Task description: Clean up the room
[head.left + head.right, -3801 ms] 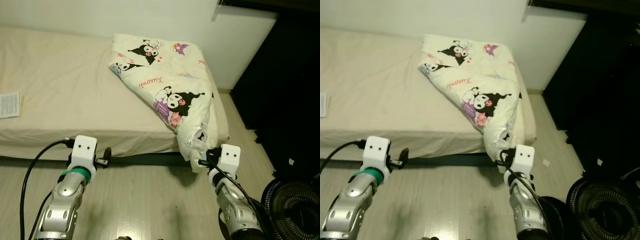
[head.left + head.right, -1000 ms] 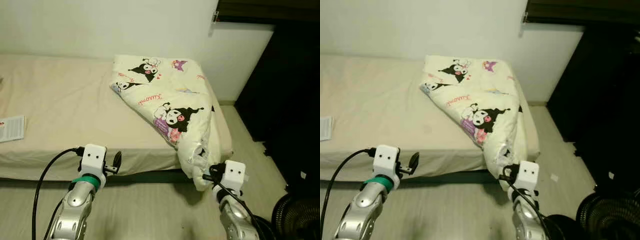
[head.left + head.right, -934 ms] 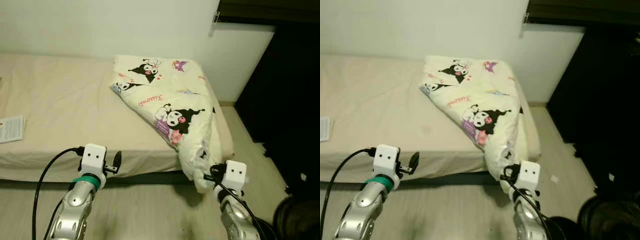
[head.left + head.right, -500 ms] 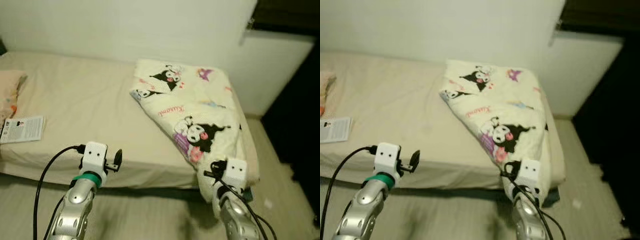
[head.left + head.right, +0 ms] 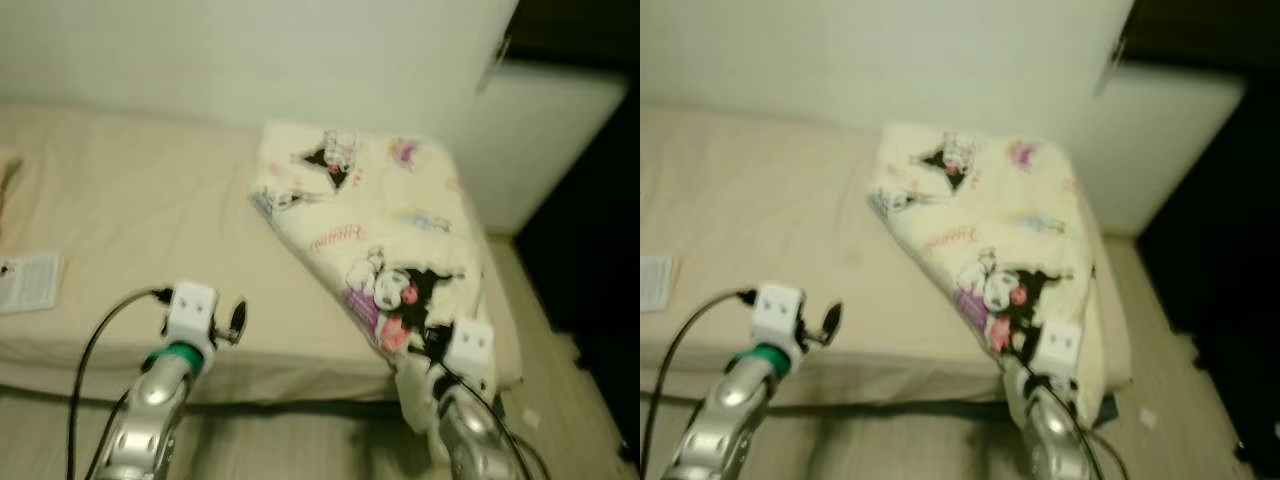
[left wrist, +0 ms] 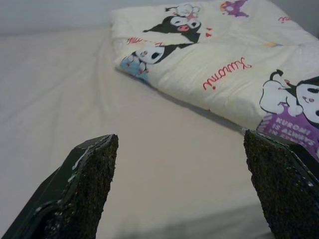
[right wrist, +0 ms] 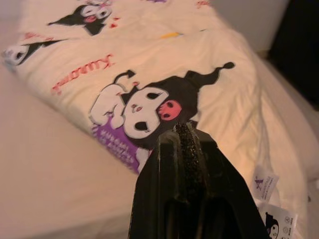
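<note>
A cream blanket (image 5: 370, 200) printed with black cartoon characters lies folded on the right end of the beige bed (image 5: 130, 200), one corner hanging over the front edge. My left gripper (image 5: 235, 322) hovers open before the bed's front edge; in the left wrist view its fingers (image 6: 92, 164) stand wide apart over bare mattress, with the blanket (image 6: 214, 64) beyond. My right gripper (image 5: 428, 345) is low beside the hanging corner. In the right wrist view its fingers (image 7: 185, 134) are pressed together in front of the blanket (image 7: 149, 99), with nothing seen between them.
A white booklet (image 5: 28, 282) lies on the bed's left part. A pale wall (image 5: 250, 50) runs behind the bed. To the right are a white panel (image 5: 550, 130) and a dark area (image 5: 600, 250). Light floor (image 5: 540, 410) shows at the bed's right end.
The whole picture has shifted and blurred, so the camera is moving; the bed looks closer than a second ago and the floor fan has left the view. Neither gripper has changed state.
</note>
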Tool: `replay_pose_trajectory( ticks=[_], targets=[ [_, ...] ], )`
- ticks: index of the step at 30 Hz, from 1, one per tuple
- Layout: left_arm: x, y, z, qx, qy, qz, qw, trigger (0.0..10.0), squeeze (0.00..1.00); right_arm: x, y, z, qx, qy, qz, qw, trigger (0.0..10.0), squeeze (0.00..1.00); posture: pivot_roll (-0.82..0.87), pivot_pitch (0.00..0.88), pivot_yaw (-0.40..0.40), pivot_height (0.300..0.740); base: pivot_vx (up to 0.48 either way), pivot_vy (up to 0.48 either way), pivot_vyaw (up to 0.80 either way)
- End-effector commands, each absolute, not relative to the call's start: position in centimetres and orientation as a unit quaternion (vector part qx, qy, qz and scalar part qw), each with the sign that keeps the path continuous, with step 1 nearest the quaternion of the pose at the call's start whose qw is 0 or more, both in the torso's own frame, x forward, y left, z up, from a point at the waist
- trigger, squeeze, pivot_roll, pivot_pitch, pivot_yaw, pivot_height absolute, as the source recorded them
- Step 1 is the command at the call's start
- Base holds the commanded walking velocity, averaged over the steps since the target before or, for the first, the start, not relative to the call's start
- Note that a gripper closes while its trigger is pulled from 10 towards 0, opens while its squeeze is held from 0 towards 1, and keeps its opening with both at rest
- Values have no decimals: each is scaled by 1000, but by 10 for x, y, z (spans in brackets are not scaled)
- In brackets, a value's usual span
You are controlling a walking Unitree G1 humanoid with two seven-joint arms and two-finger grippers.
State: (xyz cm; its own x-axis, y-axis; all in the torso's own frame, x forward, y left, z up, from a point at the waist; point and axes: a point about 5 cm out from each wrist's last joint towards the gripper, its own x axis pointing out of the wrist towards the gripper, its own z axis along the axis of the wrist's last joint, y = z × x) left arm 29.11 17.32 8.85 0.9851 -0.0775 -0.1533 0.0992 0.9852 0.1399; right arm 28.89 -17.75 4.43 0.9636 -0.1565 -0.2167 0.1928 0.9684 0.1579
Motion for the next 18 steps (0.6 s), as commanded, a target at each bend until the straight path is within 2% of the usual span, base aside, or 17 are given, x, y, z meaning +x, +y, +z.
replay_pose_trajectory(
  ticks=[1, 18],
  targets=[
    [288, 177, 83, 76, 88, -41, 992, 10000, 0, 283, -174, 34, 94, 123, -90, 984, 10000, 0, 108, 0, 12, 740, 281, 0, 0],
    [289, 176, 83, 78, 85, -43, 992, 10000, 0, 284, -175, 35, 94, 121, -93, 984, 10000, 0, 110, 0, 14, 740, 275, 0, 0]
  ],
)
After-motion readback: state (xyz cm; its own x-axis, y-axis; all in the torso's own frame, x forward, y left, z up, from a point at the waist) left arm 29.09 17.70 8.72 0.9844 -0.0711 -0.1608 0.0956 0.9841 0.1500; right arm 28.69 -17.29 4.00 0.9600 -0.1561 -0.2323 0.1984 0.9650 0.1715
